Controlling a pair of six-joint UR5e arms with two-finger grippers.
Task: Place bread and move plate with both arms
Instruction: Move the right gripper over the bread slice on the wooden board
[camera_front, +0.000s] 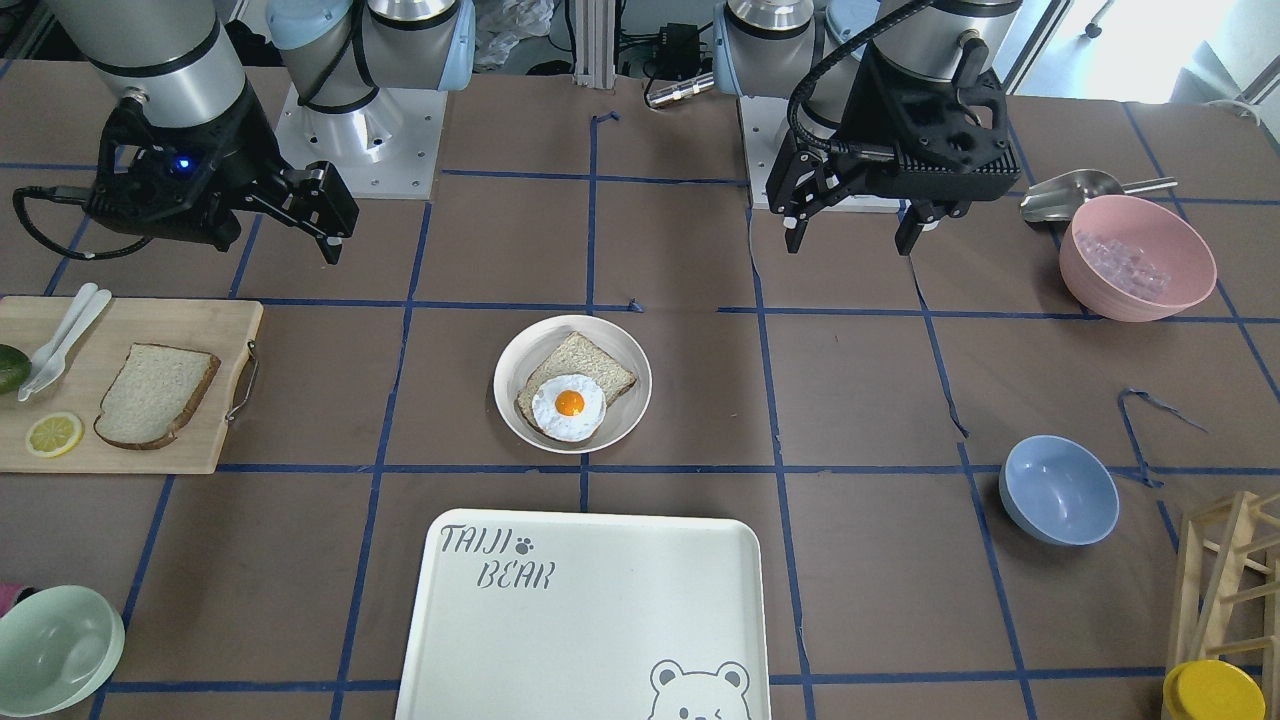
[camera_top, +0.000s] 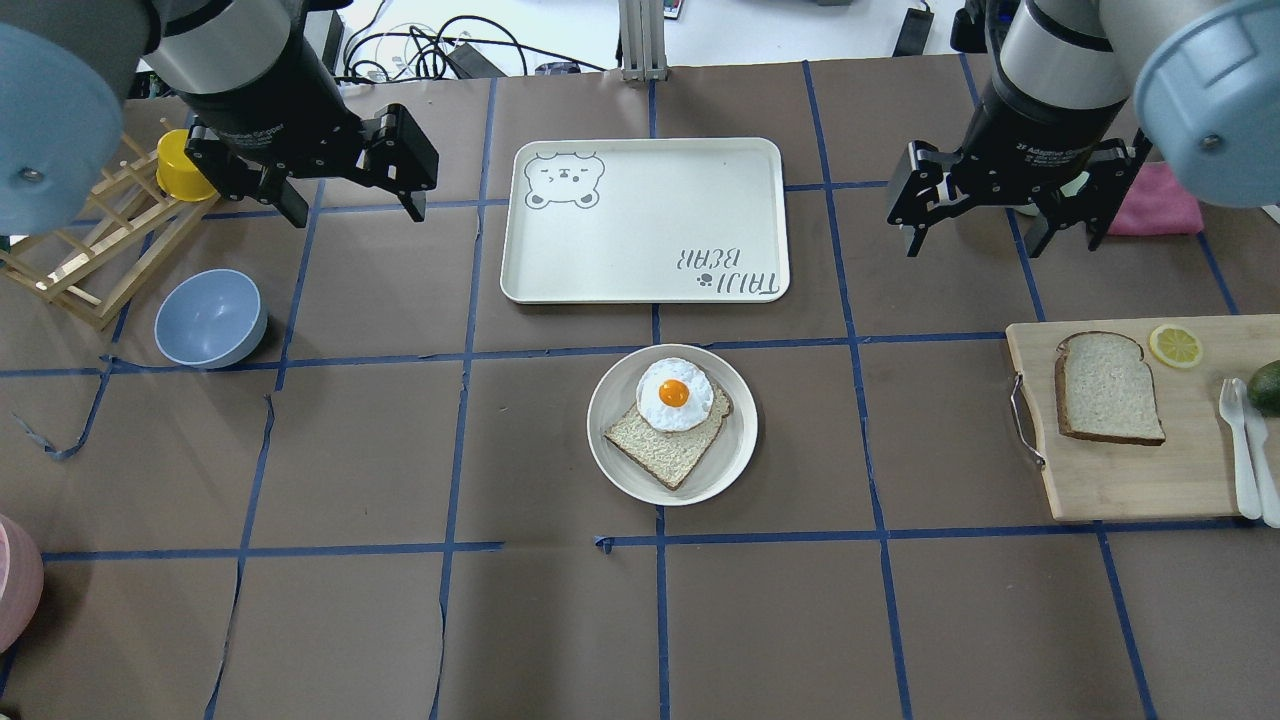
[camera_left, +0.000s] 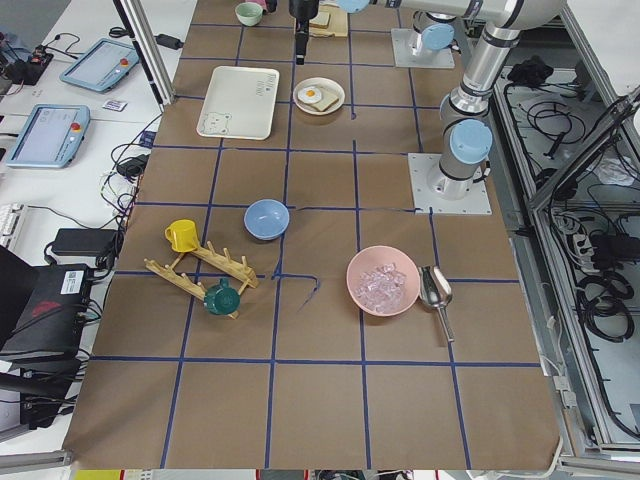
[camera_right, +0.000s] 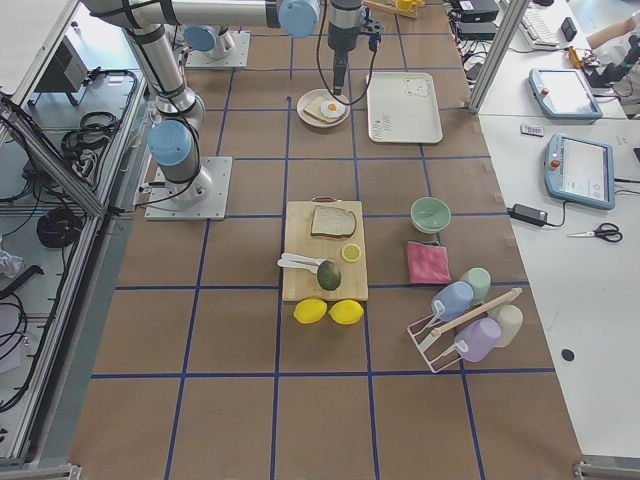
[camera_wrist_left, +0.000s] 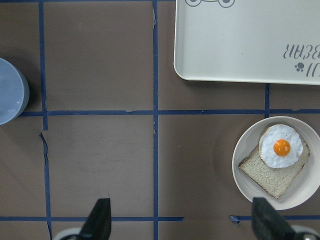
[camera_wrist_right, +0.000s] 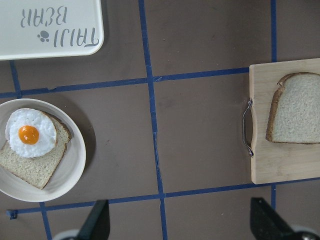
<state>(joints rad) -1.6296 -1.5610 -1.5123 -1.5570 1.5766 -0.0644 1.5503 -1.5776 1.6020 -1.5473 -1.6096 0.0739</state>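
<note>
The bread (camera_top: 1108, 388) lies flat on a wooden cutting board (camera_top: 1130, 485) at the table's right; it also shows in the front view (camera_front: 155, 395) and the right wrist view (camera_wrist_right: 295, 107). The plate (camera_top: 738, 440) sits mid-table and carries a tanner slice with a fried egg (camera_top: 674, 393); it also shows in the front view (camera_front: 520, 355). My left gripper (camera_top: 353, 208) hangs open and empty, above and left of the plate. My right gripper (camera_top: 973, 245) hangs open and empty between the plate and the board. Both are well above the table.
A white bear-printed tray (camera_top: 640, 280) lies just beyond the plate. A blue bowl (camera_top: 210, 318) and a wooden mug rack (camera_top: 80, 260) stand at the left. The board also holds a lemon slice (camera_top: 1175, 345), an avocado and white cutlery. A pink bowl of ice (camera_front: 1137, 257) stands near the left arm's base.
</note>
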